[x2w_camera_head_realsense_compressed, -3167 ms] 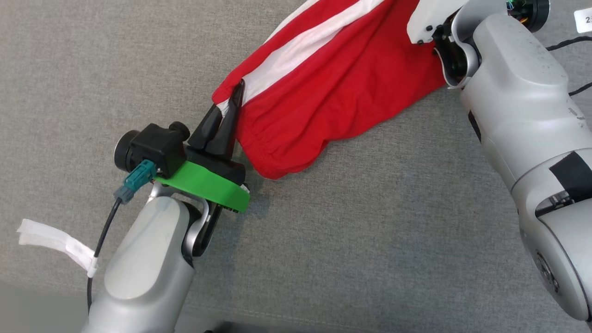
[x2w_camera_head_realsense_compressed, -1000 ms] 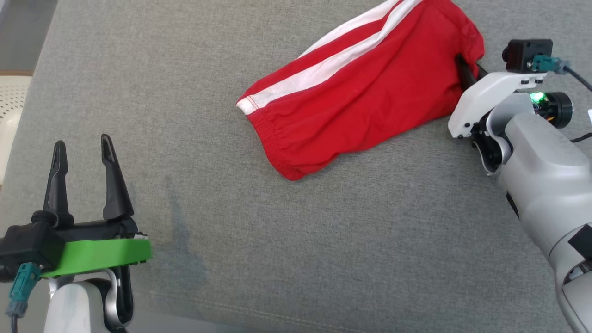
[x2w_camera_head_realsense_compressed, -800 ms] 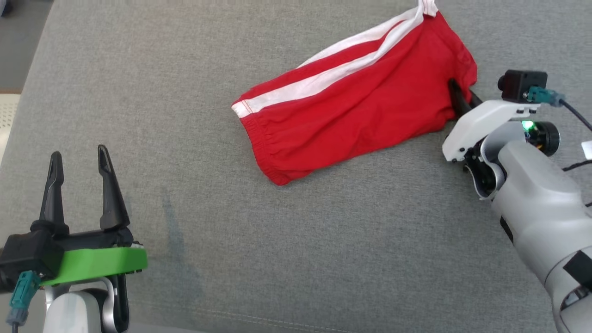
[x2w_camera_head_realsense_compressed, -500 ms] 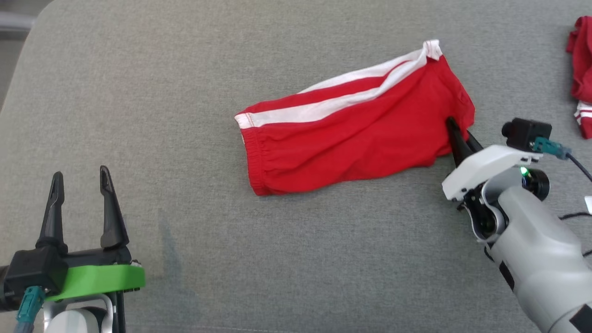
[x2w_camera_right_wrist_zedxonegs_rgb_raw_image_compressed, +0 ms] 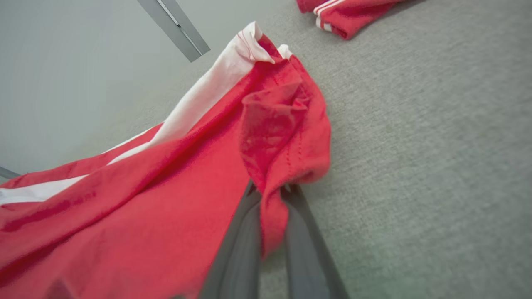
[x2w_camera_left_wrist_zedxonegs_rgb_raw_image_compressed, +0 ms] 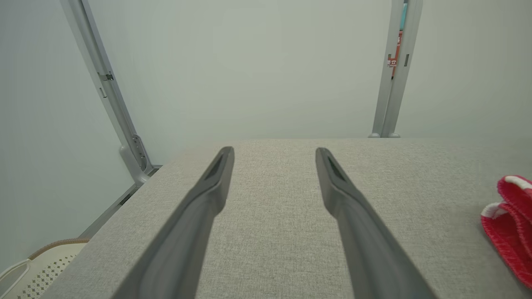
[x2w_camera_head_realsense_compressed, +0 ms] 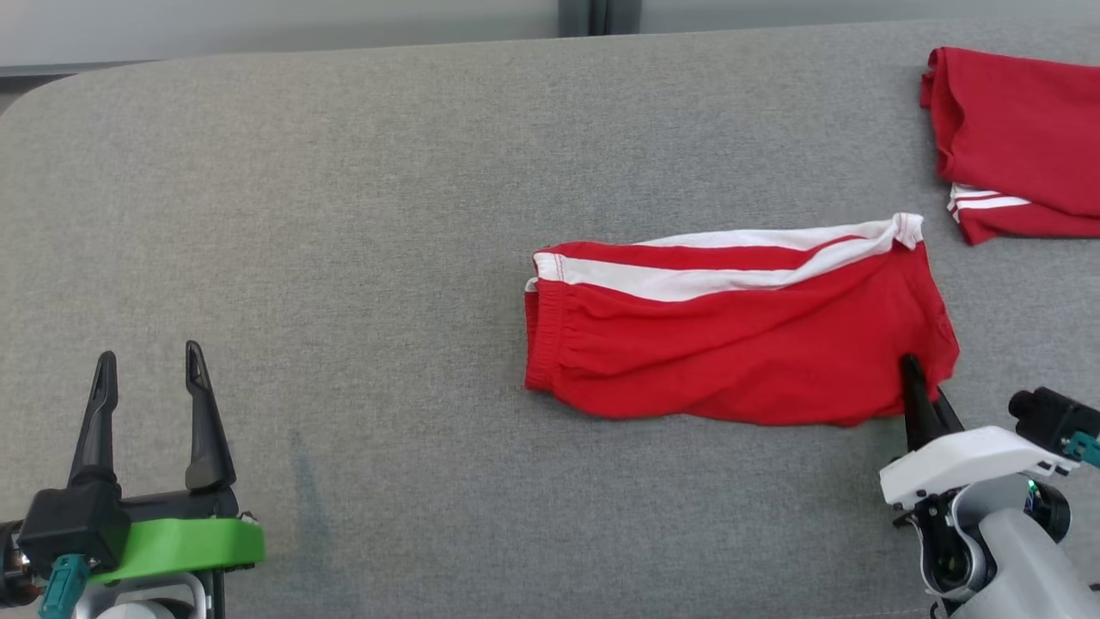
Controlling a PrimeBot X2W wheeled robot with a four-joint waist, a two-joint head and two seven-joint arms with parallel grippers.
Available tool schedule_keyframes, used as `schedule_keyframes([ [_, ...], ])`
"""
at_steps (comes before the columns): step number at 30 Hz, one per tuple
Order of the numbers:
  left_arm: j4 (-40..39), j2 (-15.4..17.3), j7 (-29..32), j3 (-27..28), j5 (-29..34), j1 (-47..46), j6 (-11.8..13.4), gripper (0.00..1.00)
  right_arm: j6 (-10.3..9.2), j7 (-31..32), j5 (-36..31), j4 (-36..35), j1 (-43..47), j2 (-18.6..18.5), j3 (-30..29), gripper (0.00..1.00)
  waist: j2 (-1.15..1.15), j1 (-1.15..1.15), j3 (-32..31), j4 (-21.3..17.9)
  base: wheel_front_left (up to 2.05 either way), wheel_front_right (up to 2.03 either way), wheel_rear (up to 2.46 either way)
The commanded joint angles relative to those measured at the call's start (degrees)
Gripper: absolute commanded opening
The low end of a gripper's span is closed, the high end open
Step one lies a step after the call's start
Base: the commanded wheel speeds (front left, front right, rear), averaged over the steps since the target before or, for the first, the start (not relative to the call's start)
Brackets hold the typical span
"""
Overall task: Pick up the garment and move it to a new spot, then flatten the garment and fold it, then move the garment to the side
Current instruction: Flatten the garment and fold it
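The red shorts [x2w_camera_head_realsense_compressed: 739, 352] lie on the grey surface [x2w_camera_head_realsense_compressed: 344, 215], right of its middle and closer to its front edge than its back. They look folded once, leg over leg, into a single long panel. The elastic waistband [x2w_camera_head_realsense_compressed: 546, 335] points toward the surface's left side and the leg hems toward its right. The white stripes [x2w_camera_head_realsense_compressed: 713, 277] run along the panel's far edge.

The right gripper [x2w_camera_head_realsense_compressed: 924, 387] sits near the surface's front right. Its jaws are pressed together on the hem corner of the shorts nearest that edge. In the right wrist view the cloth bunches and lifts slightly around the pinch, so that corner is off the surface while the rest lies down. The left gripper [x2w_camera_head_realsense_compressed: 150, 349] hangs over the surface's front left corner, well apart from the shorts, with its jaws wide apart and nothing between them.

Another red garment [x2w_camera_head_realsense_compressed: 1014, 129], also folded, rests at the surface's far right corner.

Judging from this layout, the relocating appears done, but the flattening and folding are still under way. The fold looks reasonably tidy apart from soft wrinkles along the front edge. The step in hand seems to be adjusting the near right corner of the shorts. What is left is probably to straighten the corner, let go of it, grasp again and fold the shorts further before moving them to the side.
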Motion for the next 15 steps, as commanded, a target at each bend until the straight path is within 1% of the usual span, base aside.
schedule_keyframes([
  [1,0.16,0.14,-0.11,0.25,-0.04,0.85,-0.29,1.0,-0.07,-0.12,-0.76,-0.76,1.26,0.68,-0.73,0.0,0.0,0.0,-0.52,-0.81,0.0,0.0,0.0],
  [5,0.53,0.14,-0.11,0.26,-0.12,0.78,-0.38,1.0,-0.06,-0.12,-2.26,-1.33,2.03,1.8,-2.05,0.0,0.0,0.0,-0.69,-1.47,0.0,0.0,0.0],
  [9,0.84,0.14,-0.11,0.16,-0.41,0.69,-0.5,1.0,-0.06,-0.12,-4.14,-2.37,0.62,3.13,-3.18,0.0,0.0,0.0,-1.03,-1.77,0.0,0.0,0.0],
  [15,1.32,0.14,-0.11,-0.02,-0.57,0.35,-0.68,1.0,-0.05,-0.12,-7.05,-7.2,-1.07,4.65,-2.25,0.0,0.0,0.0,-1.52,-1.63,0.0,0.0,0.0],
])
